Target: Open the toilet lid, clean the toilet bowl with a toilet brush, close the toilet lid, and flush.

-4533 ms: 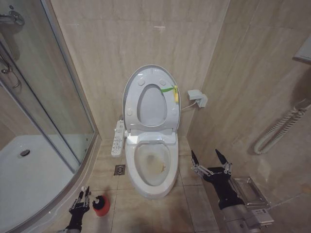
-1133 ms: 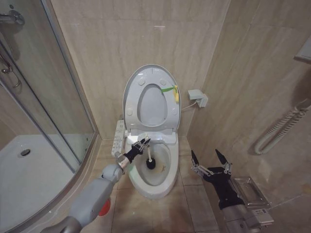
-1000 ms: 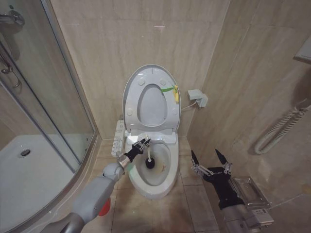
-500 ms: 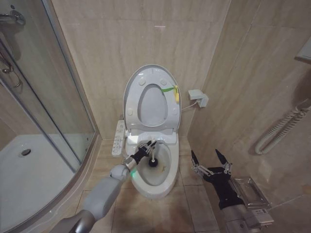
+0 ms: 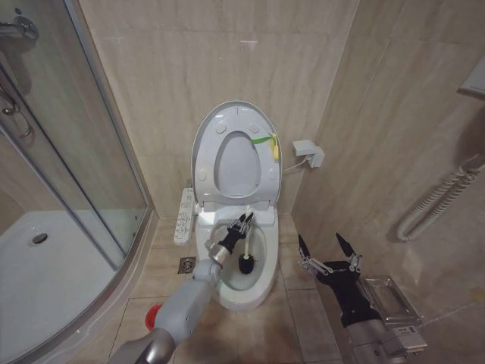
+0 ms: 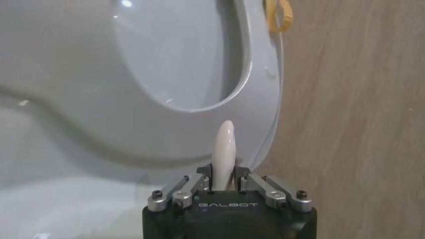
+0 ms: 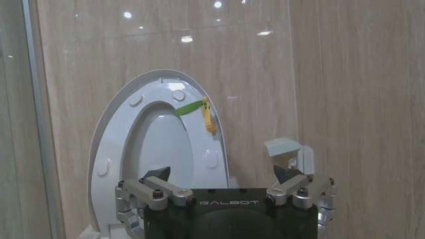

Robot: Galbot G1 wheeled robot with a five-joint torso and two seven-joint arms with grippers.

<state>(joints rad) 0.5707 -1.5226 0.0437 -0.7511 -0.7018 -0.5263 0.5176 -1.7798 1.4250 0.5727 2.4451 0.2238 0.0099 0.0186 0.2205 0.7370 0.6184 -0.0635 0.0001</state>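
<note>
The toilet lid [image 5: 236, 108] stands raised against the back wall, and the seat ring [image 5: 206, 173] with its green-yellow tag leans on it. Below lies the open toilet bowl [image 5: 263, 274], stained yellowish inside. My left gripper [image 5: 242, 223] reaches over the bowl's back rim, shut on the white handle of the toilet brush [image 5: 246, 265], whose dark head sits inside the bowl, right of centre. The left wrist view shows that gripper [image 6: 224, 172] clamped on the handle [image 6: 224, 142] in front of the seat ring [image 6: 259, 99]. My right gripper [image 5: 328, 252] hangs open to the right of the toilet, empty, facing the lid [image 7: 109, 124].
A red cup holder [image 5: 154, 313] stands on the floor left of the toilet, near a floor drain [image 5: 186, 265]. A control panel [image 5: 184, 214] juts from the toilet's left side. The glass shower enclosure [image 5: 76, 152] and white tray [image 5: 45, 265] fill the left. A metal rack [image 5: 390, 299] and hose [image 5: 439, 201] are at right.
My left arm carried the brush from the red cup on the floor into the bowl, and over the last second swept its head from the bowl's middle toward the right. The right arm stayed still.
</note>
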